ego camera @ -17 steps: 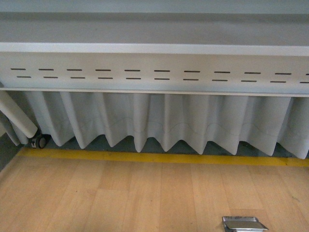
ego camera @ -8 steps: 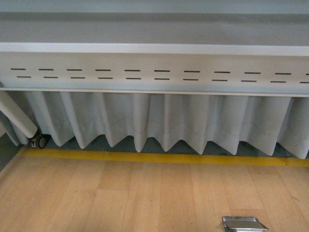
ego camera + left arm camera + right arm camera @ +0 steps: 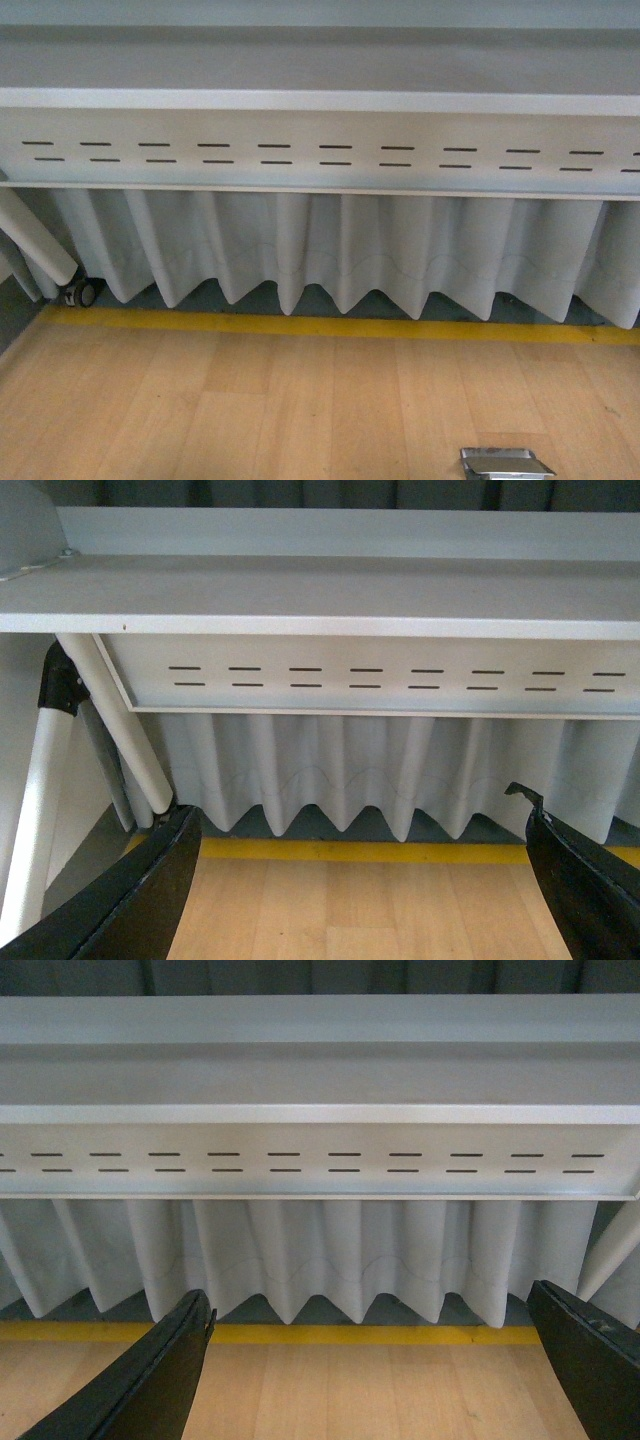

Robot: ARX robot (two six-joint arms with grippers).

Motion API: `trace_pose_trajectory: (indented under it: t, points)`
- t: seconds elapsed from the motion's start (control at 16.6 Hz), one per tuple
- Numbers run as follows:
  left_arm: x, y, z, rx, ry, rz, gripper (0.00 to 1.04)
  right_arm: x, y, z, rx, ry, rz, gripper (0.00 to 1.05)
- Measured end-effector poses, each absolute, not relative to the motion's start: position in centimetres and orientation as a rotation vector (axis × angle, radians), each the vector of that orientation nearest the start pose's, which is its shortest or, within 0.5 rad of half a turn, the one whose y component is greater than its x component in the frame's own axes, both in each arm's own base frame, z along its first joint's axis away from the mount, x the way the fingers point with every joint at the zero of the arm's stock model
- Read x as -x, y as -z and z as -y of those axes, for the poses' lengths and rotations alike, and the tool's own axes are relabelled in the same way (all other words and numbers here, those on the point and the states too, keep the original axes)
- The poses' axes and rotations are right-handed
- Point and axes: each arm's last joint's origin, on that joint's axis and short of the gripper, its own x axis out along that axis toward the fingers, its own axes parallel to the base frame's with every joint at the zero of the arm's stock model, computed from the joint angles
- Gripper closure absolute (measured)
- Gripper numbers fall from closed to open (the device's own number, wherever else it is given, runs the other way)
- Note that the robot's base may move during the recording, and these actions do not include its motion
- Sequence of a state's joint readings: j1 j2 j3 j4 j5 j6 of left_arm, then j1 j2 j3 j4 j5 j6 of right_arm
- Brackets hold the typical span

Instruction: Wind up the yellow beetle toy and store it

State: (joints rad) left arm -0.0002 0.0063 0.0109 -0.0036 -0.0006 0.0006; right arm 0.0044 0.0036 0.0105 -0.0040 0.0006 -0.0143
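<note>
Facing forward, the front view held a pale wooden tabletop [image 3: 250, 410] edged by a yellow painted stripe [image 3: 330, 327], and a white pleated curtain [image 3: 350, 250] under a grey slotted metal panel [image 3: 320, 150]. A small silver metal piece [image 3: 505, 463] was cut off by the lower edge, showing too little to name. Neither arm appeared there.

In the left wrist view, the left gripper [image 3: 352, 803] stood spread wide, its black curved fingers [image 3: 140, 890] apart with nothing between them but wood and curtain.

In the right wrist view, the right gripper [image 3: 370, 1295] was likewise fully released and empty.

The yellow beetle toy lay outside all three views, so its place could not be told, and no storage spot showed either. By my judgement the opening step, locating and reaching the toy, was not yet done. The next move called for tilting a wrist down over the table to find it, then gripping its body so it could be wound.
</note>
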Motion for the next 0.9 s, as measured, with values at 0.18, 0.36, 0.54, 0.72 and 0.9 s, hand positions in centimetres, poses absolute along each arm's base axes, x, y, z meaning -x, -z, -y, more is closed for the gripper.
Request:
trace_pose_trajectory:
  t: [0.18,0.36,0.54,0.72,0.9]
  points:
    - [-9.74,-16.64,0.00,-0.001,0.000,0.001,0.07,-9.73,-16.64,-0.04,0.014,-0.004,0.003,0.07]
    - [-9.74,-16.64,0.00,-0.001,0.000,0.001,0.07,-9.73,-16.64,-0.04,0.014,-0.004,0.003,0.07]
    - [-9.74,-16.64,0.00,-0.001,0.000,0.001,0.07,-9.73,-16.64,-0.04,0.014,-0.004,0.003,0.07]
    - [-9.74,-16.64,0.00,-0.001,0.000,0.001,0.07,-9.73,-16.64,-0.04,0.014,-0.004,0.003,0.07]
    - [-9.74,-16.61,0.00,-0.001,0.000,-0.002,0.07,-9.73,-16.62,-0.04,0.014,-0.005,0.001,0.07]
